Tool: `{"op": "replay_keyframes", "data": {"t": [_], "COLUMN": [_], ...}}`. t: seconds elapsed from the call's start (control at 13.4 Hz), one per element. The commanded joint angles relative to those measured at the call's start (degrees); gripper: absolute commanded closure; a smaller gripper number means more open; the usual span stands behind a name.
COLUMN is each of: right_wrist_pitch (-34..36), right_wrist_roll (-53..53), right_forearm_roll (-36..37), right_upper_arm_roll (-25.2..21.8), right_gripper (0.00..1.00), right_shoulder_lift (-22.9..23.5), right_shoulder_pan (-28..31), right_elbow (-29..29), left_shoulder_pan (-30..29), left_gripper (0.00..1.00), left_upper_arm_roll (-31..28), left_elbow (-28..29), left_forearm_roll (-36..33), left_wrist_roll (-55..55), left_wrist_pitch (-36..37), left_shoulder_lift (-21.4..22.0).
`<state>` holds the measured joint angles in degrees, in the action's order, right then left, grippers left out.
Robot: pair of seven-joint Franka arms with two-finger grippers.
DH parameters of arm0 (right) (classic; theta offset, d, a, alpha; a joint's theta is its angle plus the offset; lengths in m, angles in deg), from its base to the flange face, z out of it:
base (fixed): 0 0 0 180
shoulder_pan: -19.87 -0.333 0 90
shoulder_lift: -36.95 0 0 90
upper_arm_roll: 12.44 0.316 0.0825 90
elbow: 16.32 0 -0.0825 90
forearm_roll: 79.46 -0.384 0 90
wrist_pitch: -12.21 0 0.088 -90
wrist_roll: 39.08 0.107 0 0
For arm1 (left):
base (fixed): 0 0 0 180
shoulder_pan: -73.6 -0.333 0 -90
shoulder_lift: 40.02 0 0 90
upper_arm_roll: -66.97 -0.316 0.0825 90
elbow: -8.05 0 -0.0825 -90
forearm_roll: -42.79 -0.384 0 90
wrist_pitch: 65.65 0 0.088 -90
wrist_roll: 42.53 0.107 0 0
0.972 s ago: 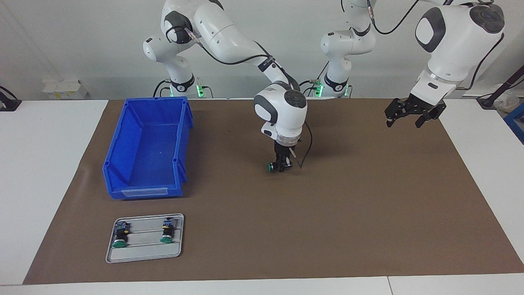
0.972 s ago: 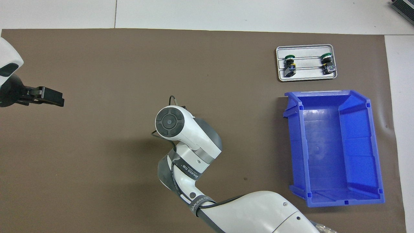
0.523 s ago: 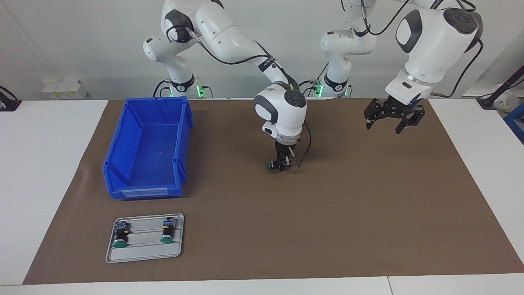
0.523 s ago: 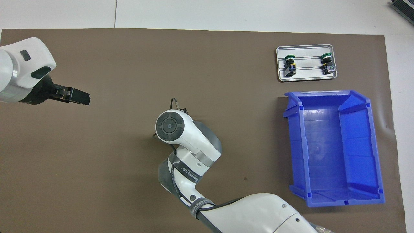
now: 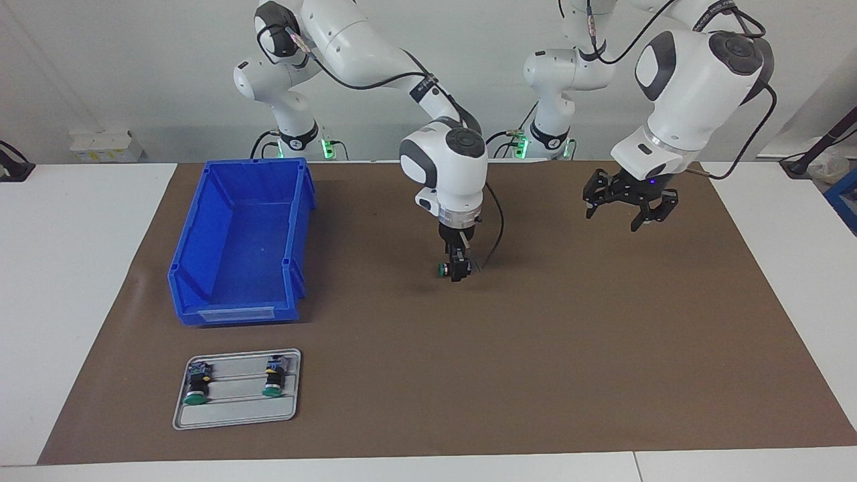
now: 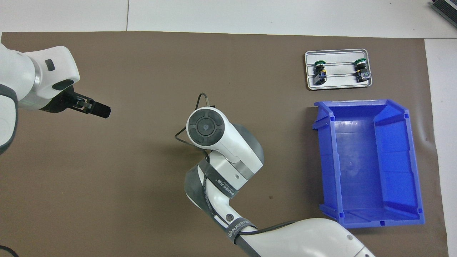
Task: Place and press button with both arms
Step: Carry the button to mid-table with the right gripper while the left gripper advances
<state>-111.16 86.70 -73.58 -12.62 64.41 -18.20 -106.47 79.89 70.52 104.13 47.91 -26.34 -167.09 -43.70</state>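
Note:
One button (image 5: pixel 442 270) lies on its side at mat level in the middle of the brown mat (image 5: pixel 535 348), its green cap toward the right arm's end of the table. My right gripper (image 5: pixel 458 270) points straight down and stands open just above the button. In the overhead view the right wrist (image 6: pixel 206 126) hides both. My left gripper (image 5: pixel 622 215) hangs open and empty above the mat, toward the left arm's end of the table, and it also shows from above as the left gripper (image 6: pixel 98 109).
A blue bin (image 5: pixel 234 314) stands toward the right arm's end of the table, also seen as the bin (image 6: pixel 371 219). Farther from the robots, a grey tray (image 5: pixel 234 415) carries two more green-capped buttons (image 5: pixel 196 388); from above, the tray (image 6: pixel 339 85).
The left arm has swung in toward the middle of the mat and come lower. The right wrist has risen and shifted over the button, and its gripper tip has risen off the button.

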Motion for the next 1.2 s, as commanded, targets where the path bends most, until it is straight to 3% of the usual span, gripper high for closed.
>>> {"op": "replay_keyframes", "data": {"t": [0.0,0.6,1.12], "right_wrist_pitch": [2.2,8.9,9.9], "right_wrist_roll": [-5.5,-31.8,-62.3], "right_forearm_roll": [-1.1,-1.5,-4.9], "right_upper_arm_roll": [0.5,0.5,0.4], "right_gripper": [0.12,0.03,0.01], "right_shoulder_lift": [-7.1,-14.4,-23.9], "right_shoulder_pan": [2.7,12.1,24.3], "right_elbow": [-5.7,-5.8,-14.4], "left_shoulder_pan": [2.1,9.1,16.9], "left_gripper": [0.09,0.12,0.12], "left_upper_arm_roll": [-0.7,-0.7,-0.7], "left_elbow": [0.9,1.2,0.2], "left_forearm_roll": [0.4,0.5,-0.5], "left_wrist_roll": [5.5,16.1,18.3], "left_wrist_pitch": [-2.4,-9.9,-13.2], "left_shoulder_lift": [-1.4,-5.1,-8.1]}}
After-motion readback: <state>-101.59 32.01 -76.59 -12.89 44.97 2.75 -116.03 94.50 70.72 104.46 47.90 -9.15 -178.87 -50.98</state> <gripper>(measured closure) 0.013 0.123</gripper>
